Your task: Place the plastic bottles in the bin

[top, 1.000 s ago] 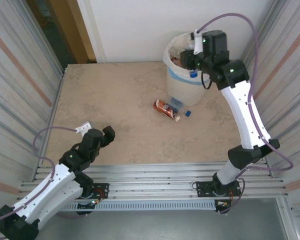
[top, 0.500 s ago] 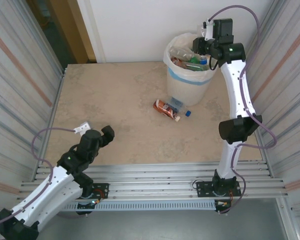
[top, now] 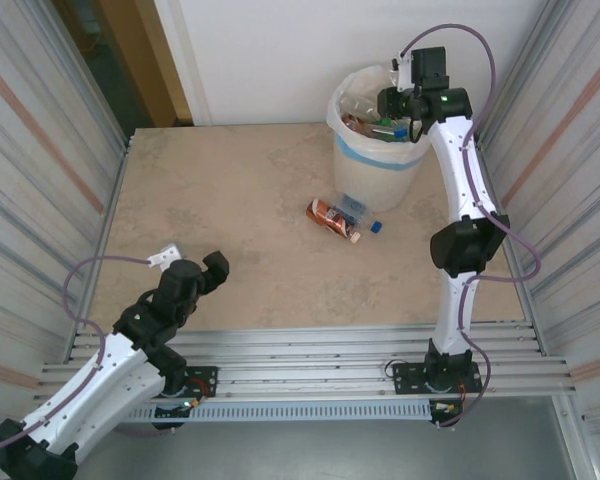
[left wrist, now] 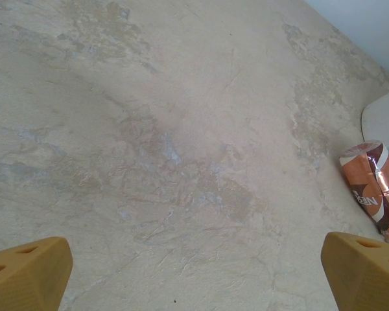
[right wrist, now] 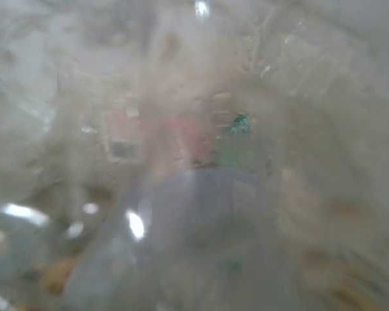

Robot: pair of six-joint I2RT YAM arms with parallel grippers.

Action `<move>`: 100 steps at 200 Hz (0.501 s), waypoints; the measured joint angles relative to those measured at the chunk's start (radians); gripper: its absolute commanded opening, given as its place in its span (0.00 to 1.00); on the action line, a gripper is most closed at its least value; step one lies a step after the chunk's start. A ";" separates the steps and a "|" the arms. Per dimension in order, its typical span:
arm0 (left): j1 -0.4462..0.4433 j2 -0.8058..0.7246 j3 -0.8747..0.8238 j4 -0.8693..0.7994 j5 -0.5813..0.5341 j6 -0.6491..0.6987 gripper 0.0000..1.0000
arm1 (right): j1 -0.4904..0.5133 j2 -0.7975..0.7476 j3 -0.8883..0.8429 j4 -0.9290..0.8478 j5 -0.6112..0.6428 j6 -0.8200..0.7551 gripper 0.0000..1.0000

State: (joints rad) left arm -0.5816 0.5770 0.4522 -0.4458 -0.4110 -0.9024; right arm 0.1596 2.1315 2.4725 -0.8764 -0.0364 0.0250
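Now that the right arm (top: 462,190) has straightened and lowered toward the far rim of the tall round white bin with a pale blue band (top: 368,165), its jaws hang over the plastic bottles (top: 365,112) heaped inside. Whether they hold anything I cannot tell: the wrist view is blurred clear plastic. The left jaws stand wide apart above the counter (top: 230,190). A brown-orange plastic bottle (top: 330,215) lies near the bin's foot, yet to go in.

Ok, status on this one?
Left gripper open, low over table. Right gripper above bin, grip unclear. Orange bottle lying beside bin. Nothing in the way.
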 measured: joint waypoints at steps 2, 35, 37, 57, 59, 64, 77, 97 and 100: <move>0.000 0.000 0.000 0.000 0.000 0.000 0.99 | 0.000 0.001 0.000 -0.001 0.003 -0.003 0.56; 0.000 0.001 0.000 0.000 0.000 0.000 0.99 | 0.012 0.008 0.000 -0.012 0.035 -0.039 0.79; 0.000 0.001 0.000 0.000 0.000 0.000 0.99 | 0.013 0.008 0.000 -0.013 0.035 -0.037 0.80; 0.000 0.006 0.000 0.000 0.000 0.000 0.99 | 0.021 0.008 0.002 -0.015 0.043 -0.045 0.81; 0.000 0.007 0.000 0.000 0.000 0.000 0.99 | 0.022 0.008 0.002 -0.015 0.044 -0.045 0.81; 0.000 0.009 0.000 0.000 0.000 0.000 0.99 | 0.024 0.008 0.002 -0.015 0.044 -0.046 0.81; 0.000 0.014 0.004 0.000 0.000 0.000 0.99 | 0.026 0.008 0.002 -0.015 0.046 -0.049 0.80; 0.000 0.018 0.009 0.000 0.000 0.000 0.99 | 0.031 0.008 0.002 -0.015 0.047 -0.057 0.73; 0.000 0.019 0.009 0.000 0.000 0.000 0.99 | 0.031 0.008 0.002 -0.015 0.046 -0.059 0.72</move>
State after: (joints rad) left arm -0.5816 0.5957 0.4614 -0.4458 -0.4110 -0.9020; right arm 0.1905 2.1391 2.4744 -0.8913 0.0097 -0.0338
